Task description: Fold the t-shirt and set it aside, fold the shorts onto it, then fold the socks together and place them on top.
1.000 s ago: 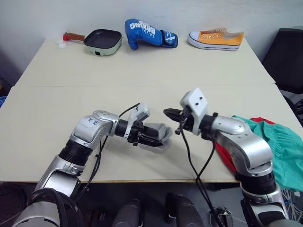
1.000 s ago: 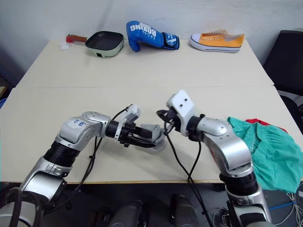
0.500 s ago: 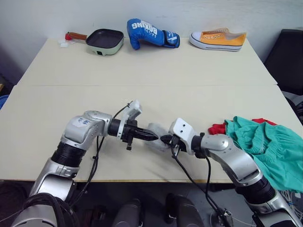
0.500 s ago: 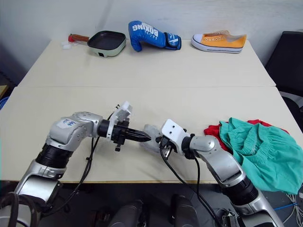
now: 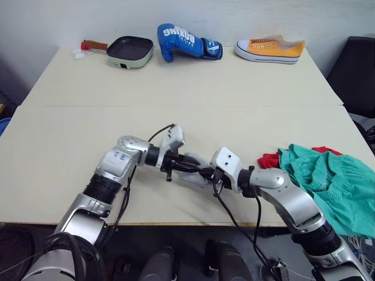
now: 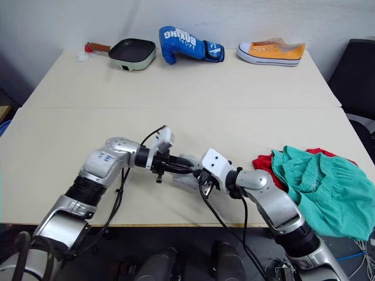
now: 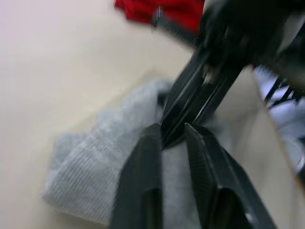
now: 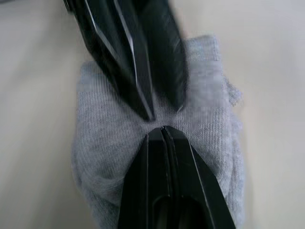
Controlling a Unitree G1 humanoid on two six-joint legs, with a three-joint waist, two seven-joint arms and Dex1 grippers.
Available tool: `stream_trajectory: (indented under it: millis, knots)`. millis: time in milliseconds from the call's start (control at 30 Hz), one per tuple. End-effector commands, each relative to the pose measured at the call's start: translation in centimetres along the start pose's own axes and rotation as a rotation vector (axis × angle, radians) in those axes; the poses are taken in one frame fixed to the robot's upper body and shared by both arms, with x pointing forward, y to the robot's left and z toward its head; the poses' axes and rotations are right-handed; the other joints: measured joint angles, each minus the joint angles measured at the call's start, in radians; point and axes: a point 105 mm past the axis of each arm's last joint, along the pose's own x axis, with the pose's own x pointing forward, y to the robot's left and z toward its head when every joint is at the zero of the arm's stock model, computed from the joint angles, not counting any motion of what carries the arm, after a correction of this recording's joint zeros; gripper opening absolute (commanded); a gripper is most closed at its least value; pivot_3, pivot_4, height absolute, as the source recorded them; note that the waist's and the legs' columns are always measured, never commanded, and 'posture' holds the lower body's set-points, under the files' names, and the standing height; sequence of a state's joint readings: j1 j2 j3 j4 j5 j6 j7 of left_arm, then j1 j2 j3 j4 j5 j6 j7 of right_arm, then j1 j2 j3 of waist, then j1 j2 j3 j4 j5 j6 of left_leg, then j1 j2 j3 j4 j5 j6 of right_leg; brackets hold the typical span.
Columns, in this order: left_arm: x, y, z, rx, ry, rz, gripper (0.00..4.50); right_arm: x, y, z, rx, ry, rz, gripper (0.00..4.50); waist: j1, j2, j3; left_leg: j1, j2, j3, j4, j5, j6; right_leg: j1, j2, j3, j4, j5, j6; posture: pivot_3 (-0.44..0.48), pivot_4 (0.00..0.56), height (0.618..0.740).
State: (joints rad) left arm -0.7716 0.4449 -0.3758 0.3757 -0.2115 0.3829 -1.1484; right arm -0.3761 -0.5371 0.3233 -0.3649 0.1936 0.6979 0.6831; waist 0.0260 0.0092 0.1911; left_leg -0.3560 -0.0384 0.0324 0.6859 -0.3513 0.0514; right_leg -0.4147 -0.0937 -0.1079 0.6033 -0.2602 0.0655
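I am bringing my right tool (image 8: 163, 130) down onto the socks (image 8: 114, 157), its two fingers pressed together with their tips resting on the grey knit; whether they are pinching a fold of it I cannot tell. My left tool (image 7: 171, 133) is reaching in from the left and meeting it tip to tip over the same bundle, its fingers a little parted around the tips of the other tool. I judge I am pinning the socks from both sides so the pair stays folded together while I get a grip for lifting.

The socks are lying on the counter (image 5: 176, 88) near its near edge, right under both tools, between my two arms. Off to the right, the shorts (image 5: 340, 181) are lying in a rumpled heap on the t-shirt (image 5: 270, 158), whose red edge is peeking out at the heap's left side. That stack is well apart from the socks, so carrying them rightward onto it seems the remaining step.
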Motion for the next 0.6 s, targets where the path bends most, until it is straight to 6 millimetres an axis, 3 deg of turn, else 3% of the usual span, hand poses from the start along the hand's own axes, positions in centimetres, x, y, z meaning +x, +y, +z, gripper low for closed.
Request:
stream_trajectory:
  millis: [33, 167, 267, 333, 500, 600]
  knots:
    - [0.0, 1.8, -1.2, 0.119, 0.121, 0.086, 0.03, -1.4, -0.3, -0.7, -0.027, 0.042, -0.035, 0.00, 0.004, -0.001, 0.000, 0.000, 0.000, 0.000, 0.000, 0.000, 0.000, 0.000, 0.000, 0.000, -0.001, 0.000, 0.000, 0.000, 0.150, 0.740]
    - [0.5, 1.8, -0.7, 0.137, 0.106, 0.069, 0.03, -4.0, -0.2, -2.1, -0.020, 0.097, -0.059, 0.00, 0.008, -0.001, -0.001, 0.001, -0.001, 0.000, 0.000, 0.000, 0.001, 0.003, -0.001, 0.000, -0.005, 0.001, 0.002, 0.000, 0.150, 0.740]
    - [0.7, 1.4, -1.3, 0.135, 0.111, 0.056, 0.03, -7.0, 0.2, -4.4, 0.132, 0.115, -0.125, 0.00, 0.024, -0.001, -0.001, 0.001, -0.001, -0.002, 0.000, 0.000, 0.002, 0.003, -0.002, -0.001, -0.006, 0.001, 0.002, 0.000, 0.150, 0.740]
    - [0.6, 1.3, -1.4, 0.136, 0.106, 0.061, 0.03, -8.0, 0.9, -3.9, 0.262, 0.037, -0.137, 0.00, 0.025, -0.001, -0.002, 0.001, 0.000, -0.002, 0.000, 0.000, 0.002, 0.003, -0.001, -0.001, -0.007, 0.001, 0.002, 0.000, 0.150, 0.740]
    - [0.4, 0.3, -1.4, 0.151, 0.091, 0.020, 0.03, -8.8, 2.4, -2.8, 0.616, -0.114, -0.077, 0.00, 0.014, -0.001, -0.002, 0.003, 0.000, -0.001, 0.000, 0.000, 0.002, 0.004, -0.002, 0.001, -0.005, 0.001, 0.002, 0.000, 0.150, 0.740]
    - [0.1, 0.1, -1.1, 0.142, 0.073, 0.025, 0.00, -8.0, 2.8, -3.4, 0.858, -0.138, -0.042, 0.50, 0.011, -0.001, -0.002, 0.003, 0.001, -0.001, 0.000, -0.001, 0.003, 0.003, -0.002, 0.001, -0.005, 0.001, 0.001, 0.000, 0.150, 0.740]
